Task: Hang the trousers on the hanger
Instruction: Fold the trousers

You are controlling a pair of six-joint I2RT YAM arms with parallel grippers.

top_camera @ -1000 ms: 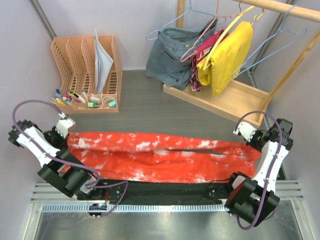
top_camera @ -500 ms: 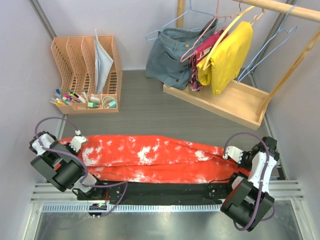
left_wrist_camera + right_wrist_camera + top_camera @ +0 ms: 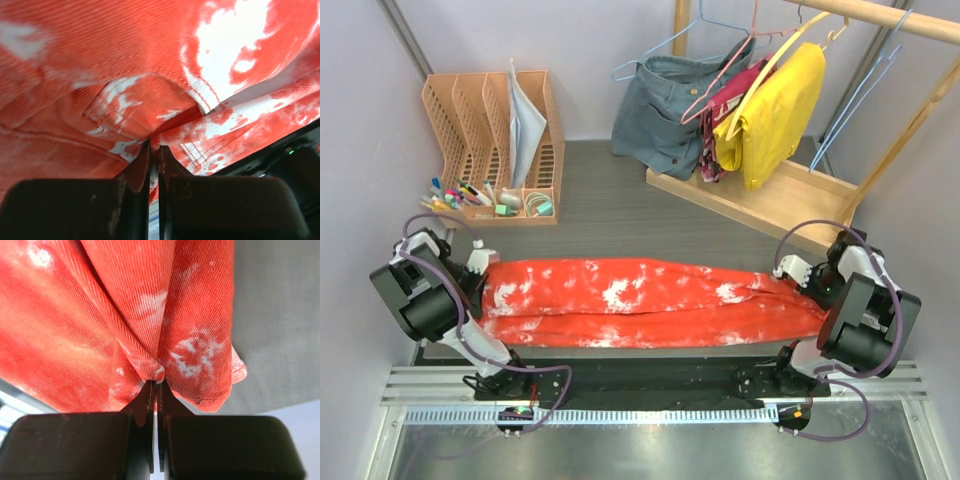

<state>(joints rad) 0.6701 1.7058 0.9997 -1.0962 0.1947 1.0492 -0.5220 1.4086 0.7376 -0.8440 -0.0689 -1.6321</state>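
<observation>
The red-orange trousers (image 3: 640,300) with white splotches hang stretched lengthwise between my two grippers, low over the table's near part. My left gripper (image 3: 485,277) is shut on their left end; the left wrist view shows its jaws (image 3: 154,147) pinching a fold of the fabric (image 3: 125,60). My right gripper (image 3: 802,277) is shut on their right end; the right wrist view shows its jaws (image 3: 156,384) pinching the cloth (image 3: 100,315) near a hem. The light-blue wire hanger (image 3: 860,95) hangs empty on the rail at the far right, well away from both grippers.
A wooden rack (image 3: 770,205) at the back right carries a grey-blue denim garment (image 3: 665,110), a pink hanger with dark red cloth (image 3: 725,115) and a yellow garment (image 3: 775,115). An orange desk organiser (image 3: 490,130) with pens stands at the back left.
The trousers stayed stretched out lengthwise and came down lower. Both arms came down, keeping hold of the two ends.
</observation>
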